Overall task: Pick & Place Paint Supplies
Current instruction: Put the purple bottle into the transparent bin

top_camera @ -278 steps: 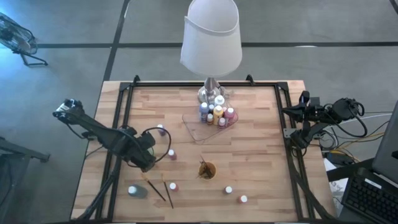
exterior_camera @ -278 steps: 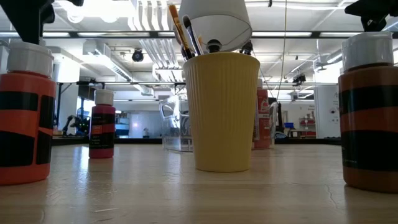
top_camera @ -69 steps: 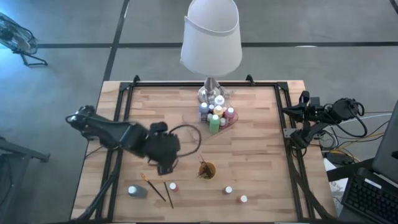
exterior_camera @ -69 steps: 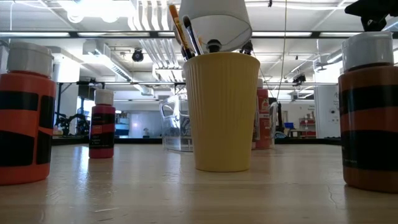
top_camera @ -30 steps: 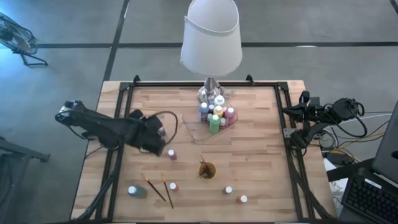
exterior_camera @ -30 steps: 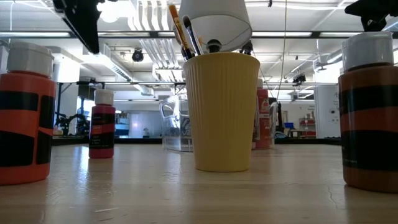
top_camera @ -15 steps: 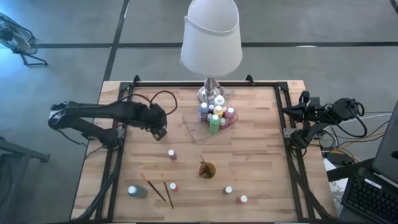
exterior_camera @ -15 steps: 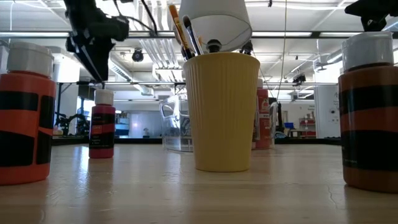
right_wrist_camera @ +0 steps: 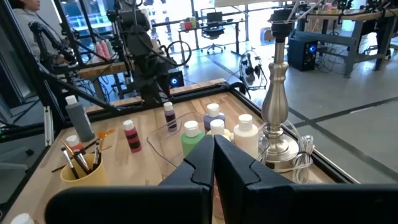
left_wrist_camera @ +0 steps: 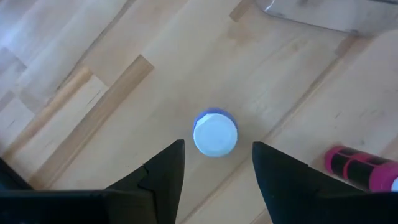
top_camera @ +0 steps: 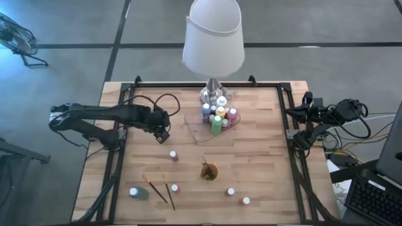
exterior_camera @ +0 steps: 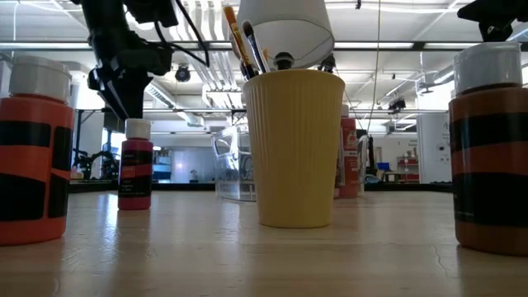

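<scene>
Wood-plank table, butcher-block style with pale strips, framed by black metal rails. Going left to right: the left arm reaches in from the left edge, and the left gripper hangs just above a small bottle with a round white cap and a blue-purple body. The wrist view looks straight down on that cap sitting between the two dark, wedge-shaped fingers, which are spread apart with nothing in them, not touching the bottle.

Near the front left corner stands a grey bottle, and just beside it two thin dark brushes lie flat on the wood, with a small red bottle next to them. A pink bottle stands alone a bit further in.

Around the middle is the ribbed yellow cup, with more brushes standing in it. Behind it is the clear plastic tray, with a tight cluster of white-capped bottles at its far end: green, yellow, pink, purple, white. A shiny metal lamp base under a white fabric shade is right behind them.

Two more small bottles stand at the front right of the cup.

The right gripper is parked off the table's right edge, fingers pinched together, holding nothing.
</scene>
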`<state>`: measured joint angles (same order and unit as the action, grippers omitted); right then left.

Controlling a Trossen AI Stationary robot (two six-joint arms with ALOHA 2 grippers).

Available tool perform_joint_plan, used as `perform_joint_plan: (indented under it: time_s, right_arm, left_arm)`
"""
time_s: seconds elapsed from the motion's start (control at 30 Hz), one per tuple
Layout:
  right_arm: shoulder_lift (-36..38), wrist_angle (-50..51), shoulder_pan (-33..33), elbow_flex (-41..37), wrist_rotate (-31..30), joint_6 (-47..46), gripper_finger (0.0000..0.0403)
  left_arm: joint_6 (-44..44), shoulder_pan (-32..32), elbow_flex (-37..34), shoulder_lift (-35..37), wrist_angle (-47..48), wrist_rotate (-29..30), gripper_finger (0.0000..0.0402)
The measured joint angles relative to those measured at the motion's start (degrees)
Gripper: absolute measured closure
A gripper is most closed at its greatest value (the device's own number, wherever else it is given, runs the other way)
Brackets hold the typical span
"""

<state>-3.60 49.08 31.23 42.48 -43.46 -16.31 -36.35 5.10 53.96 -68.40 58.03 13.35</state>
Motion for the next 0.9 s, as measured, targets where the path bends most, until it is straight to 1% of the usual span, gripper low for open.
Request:
perform_joint_plan:
  time_s: [0.5, 0.9]
  right_arm:
    - [0.0, 0.0, 0.0, 0.0, 0.0, 0.0, 0.0394]
    - [0.0, 0.0, 0.0, 0.0, 0.0, 0.0, 0.0394]
  left_arm:
    - [1.4, 0.9, -1.1, -0.2, -2.8, -0.3, 0.0209]
    - [2.2, 1.5, -4.9, -0.2, -7.0, -0.5, 0.0209]
